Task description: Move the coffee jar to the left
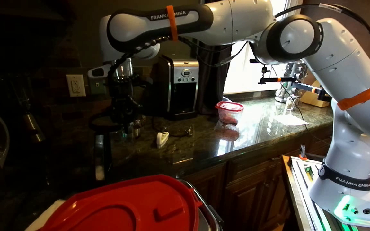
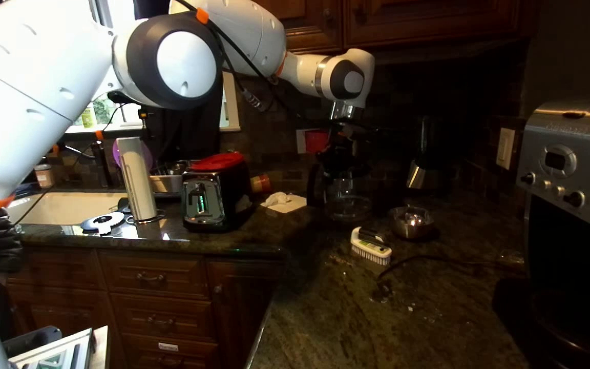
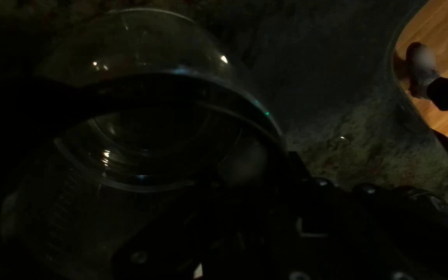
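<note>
Beyond the white scrub brush (image 2: pixel 371 248) and well left of the coffee machine (image 2: pixel 564 164) in an exterior view, the coffee jar (image 2: pixel 349 202) stands upright at the counter (image 2: pixel 320 323), its long axis vertical and its mouth up; shadow hides whether its bottom touches the stone. The handle (image 2: pixel 316 184) points left there, toward the toaster (image 2: pixel 203 200), and in the wrist view the dark rim (image 3: pixel 193 90) shows from above. The arm (image 1: pixel 185 22) reaches from its base (image 1: pixel 345 179) at the right of an exterior view, forearm nearly level and running left, wrist bent so that the gripper (image 1: pixel 127 123) hangs straight down at the jar's rim. Its jaws are lost in darkness: I cannot tell how wide they stand or whether they grip the rim.
</note>
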You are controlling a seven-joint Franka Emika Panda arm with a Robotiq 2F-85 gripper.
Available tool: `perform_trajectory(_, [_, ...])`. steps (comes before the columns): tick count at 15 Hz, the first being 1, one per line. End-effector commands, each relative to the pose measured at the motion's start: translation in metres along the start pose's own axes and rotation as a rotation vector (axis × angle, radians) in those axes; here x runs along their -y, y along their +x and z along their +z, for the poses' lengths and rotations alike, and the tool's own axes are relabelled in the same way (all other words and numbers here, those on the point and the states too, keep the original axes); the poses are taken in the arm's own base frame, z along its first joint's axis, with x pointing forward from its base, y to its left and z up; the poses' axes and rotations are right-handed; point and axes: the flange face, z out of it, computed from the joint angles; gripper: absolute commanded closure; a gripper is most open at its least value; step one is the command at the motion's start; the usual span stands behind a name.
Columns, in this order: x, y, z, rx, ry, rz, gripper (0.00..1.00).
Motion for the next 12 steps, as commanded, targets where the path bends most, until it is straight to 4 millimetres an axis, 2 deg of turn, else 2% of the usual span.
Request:
perform_trajectory(1, [-0.007, 0.000, -0.005, -0.004, -0.010, 0.011, 0.98])
perform_trajectory(12, [-0.015, -0.007, 0.006, 0.002, 0.032, 0.038, 0.98])
